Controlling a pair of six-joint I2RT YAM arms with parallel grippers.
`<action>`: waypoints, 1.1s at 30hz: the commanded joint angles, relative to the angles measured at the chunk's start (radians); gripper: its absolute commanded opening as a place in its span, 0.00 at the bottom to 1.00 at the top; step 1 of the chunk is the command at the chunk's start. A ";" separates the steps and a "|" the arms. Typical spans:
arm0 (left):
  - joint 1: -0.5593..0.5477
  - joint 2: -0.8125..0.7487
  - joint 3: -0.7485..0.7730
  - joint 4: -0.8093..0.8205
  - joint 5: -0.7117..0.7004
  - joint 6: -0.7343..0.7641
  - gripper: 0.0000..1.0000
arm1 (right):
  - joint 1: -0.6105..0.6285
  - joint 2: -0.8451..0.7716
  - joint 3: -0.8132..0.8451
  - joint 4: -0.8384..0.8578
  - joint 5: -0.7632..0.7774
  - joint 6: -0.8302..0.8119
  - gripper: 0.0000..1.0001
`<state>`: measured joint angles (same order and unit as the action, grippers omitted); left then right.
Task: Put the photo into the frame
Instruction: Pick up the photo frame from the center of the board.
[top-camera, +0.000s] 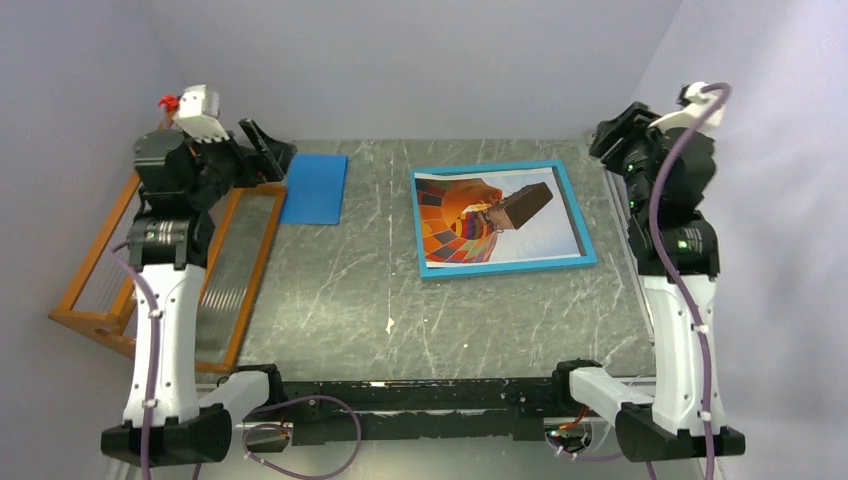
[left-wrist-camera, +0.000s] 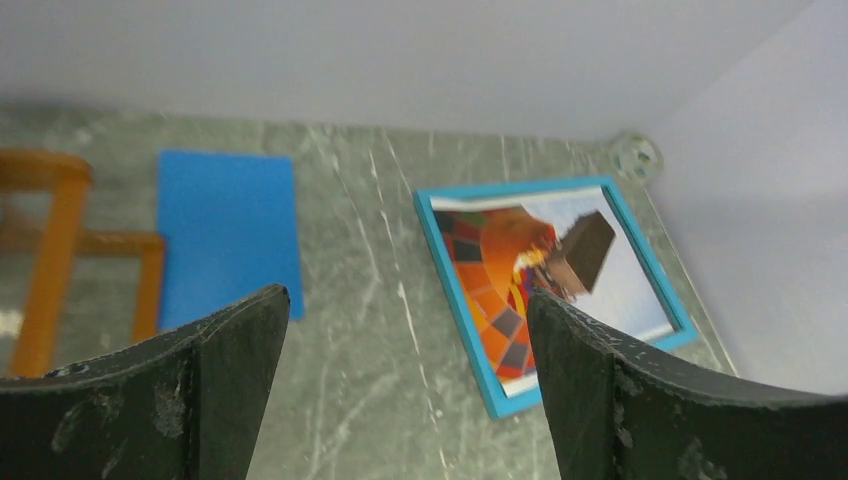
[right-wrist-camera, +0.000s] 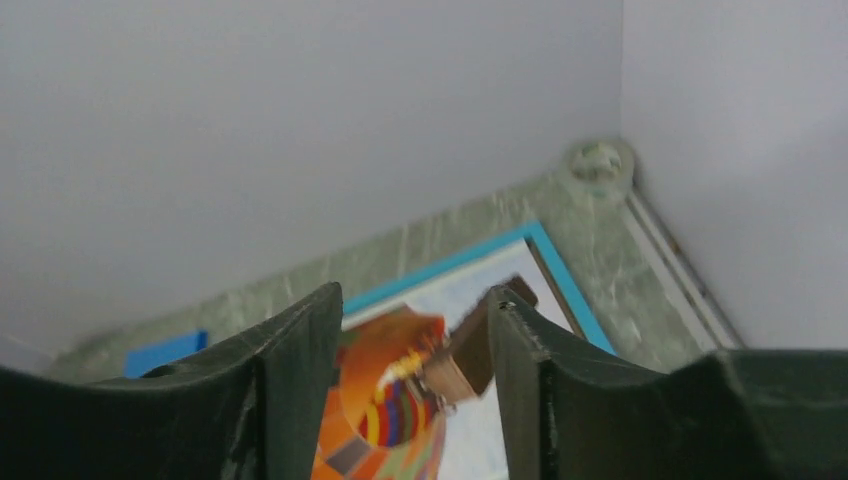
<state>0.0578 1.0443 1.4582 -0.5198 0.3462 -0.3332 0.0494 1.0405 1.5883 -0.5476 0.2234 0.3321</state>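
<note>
This looks like a robotics lab cell, not a lived-in room. A marbled grey-green table (top-camera: 330, 290) is boxed in by bare pale walls (top-camera: 400, 60). A left arm (top-camera: 165, 330) and a right arm (top-camera: 680, 330) are bolted to a black rail (top-camera: 420, 392) at its near edge. Purple cables (top-camera: 653, 205) run along them.

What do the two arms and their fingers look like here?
Left arm and right arm: white links, black joints and bases, purple cables along each. Fingers are black, curved, scuffed. A green light shows on the right arm.
</note>
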 joint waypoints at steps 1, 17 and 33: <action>0.005 0.021 -0.054 0.069 0.153 -0.088 0.94 | -0.003 0.007 -0.057 -0.050 -0.037 0.070 0.64; 0.004 0.095 -0.240 0.116 0.320 -0.142 0.94 | -0.023 0.165 -0.416 -0.248 -0.075 0.464 0.69; -0.011 0.164 -0.275 0.141 0.329 -0.119 0.94 | -0.143 0.408 -0.614 -0.120 -0.086 0.684 0.62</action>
<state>0.0559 1.1900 1.1824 -0.4355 0.6579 -0.4641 -0.0853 1.3830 0.9337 -0.7315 0.1192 0.9463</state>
